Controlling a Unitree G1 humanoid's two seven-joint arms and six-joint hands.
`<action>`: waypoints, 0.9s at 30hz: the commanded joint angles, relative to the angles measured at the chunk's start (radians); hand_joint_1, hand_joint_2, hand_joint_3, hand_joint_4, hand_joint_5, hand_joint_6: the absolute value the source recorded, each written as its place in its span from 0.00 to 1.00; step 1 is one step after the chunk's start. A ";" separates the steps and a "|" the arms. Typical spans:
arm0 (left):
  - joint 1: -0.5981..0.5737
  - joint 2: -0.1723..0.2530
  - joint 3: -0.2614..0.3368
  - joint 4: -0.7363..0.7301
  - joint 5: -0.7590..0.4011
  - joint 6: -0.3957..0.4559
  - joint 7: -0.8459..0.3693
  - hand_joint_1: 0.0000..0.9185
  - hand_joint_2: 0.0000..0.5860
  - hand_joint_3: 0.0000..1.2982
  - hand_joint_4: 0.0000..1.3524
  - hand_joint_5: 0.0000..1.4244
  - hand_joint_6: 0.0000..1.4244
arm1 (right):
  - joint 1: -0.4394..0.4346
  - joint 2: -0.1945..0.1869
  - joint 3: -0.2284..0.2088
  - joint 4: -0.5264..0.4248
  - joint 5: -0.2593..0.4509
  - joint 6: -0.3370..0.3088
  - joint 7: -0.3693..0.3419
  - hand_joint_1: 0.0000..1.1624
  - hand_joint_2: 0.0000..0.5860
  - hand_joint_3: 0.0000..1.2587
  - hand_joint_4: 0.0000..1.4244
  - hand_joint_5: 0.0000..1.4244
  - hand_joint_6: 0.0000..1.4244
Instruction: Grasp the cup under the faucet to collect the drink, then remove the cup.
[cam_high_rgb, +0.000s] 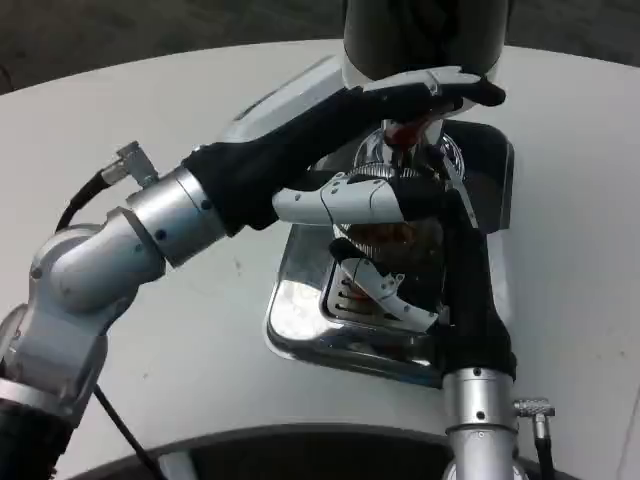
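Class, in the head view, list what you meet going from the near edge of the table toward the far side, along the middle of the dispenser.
Right forearm's silver cuff → shiny drip tray → right hand at the cup → left hand up at the tap → dispenser body.
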 joint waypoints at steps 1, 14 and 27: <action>0.060 -0.009 -0.001 0.027 0.004 0.088 -0.018 0.00 0.13 0.19 0.08 0.11 0.01 | 0.008 0.015 0.003 0.002 -0.010 0.004 -0.022 0.76 0.28 0.15 0.18 0.22 0.23; 0.081 -0.020 0.021 0.014 -0.027 0.125 -0.014 0.00 0.13 0.20 0.08 0.11 0.01 | -0.004 0.009 -0.009 0.009 -0.007 0.016 -0.036 0.84 0.26 0.30 0.35 0.38 0.35; 0.101 -0.040 0.059 0.014 -0.109 0.181 -0.027 0.00 0.13 0.20 0.08 0.11 0.02 | -0.025 -0.005 -0.019 0.024 -0.020 0.027 -0.063 0.87 0.26 0.45 0.46 0.52 0.45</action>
